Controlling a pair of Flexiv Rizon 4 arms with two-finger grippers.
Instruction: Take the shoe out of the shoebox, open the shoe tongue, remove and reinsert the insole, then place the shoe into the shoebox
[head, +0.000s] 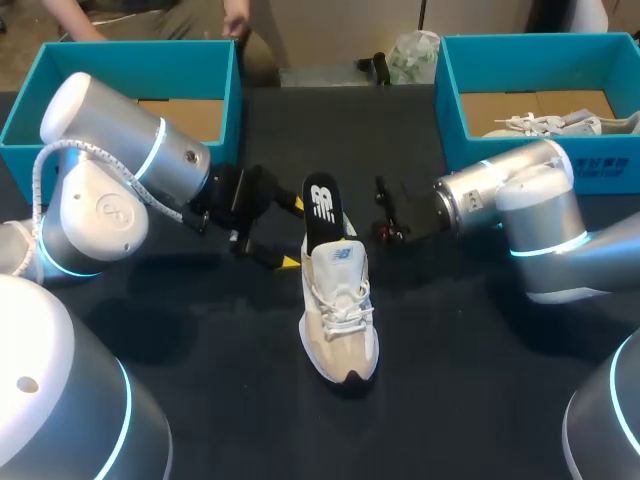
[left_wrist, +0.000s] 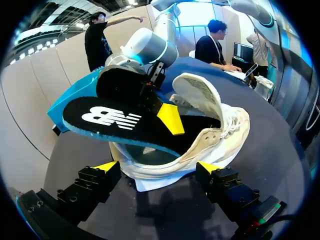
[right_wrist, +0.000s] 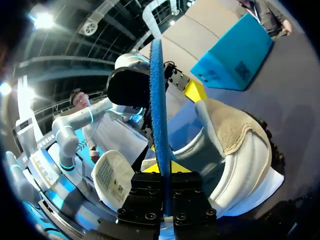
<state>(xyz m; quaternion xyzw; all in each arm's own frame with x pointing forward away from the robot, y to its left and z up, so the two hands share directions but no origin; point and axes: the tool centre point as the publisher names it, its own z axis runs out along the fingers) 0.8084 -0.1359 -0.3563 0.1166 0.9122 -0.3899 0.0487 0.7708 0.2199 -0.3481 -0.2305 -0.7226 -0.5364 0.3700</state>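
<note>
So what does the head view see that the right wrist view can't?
Only the head view shows the laces and toe of the cream lace-up sneaker, plus another pale shoe in the right-hand teal cardboard box. Only the right wrist view shows the thin blue edge of the black foam insole pinched in the right tool. Both show the sneaker, the insole sticking up from it, and the left tool.

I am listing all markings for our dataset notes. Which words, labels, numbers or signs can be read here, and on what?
insole: big white brand logo, left unquoted.
tongue label: small print, too small to read.
right shoebox side: white print, too blurred to read.
No numbers or signs legible.
</note>
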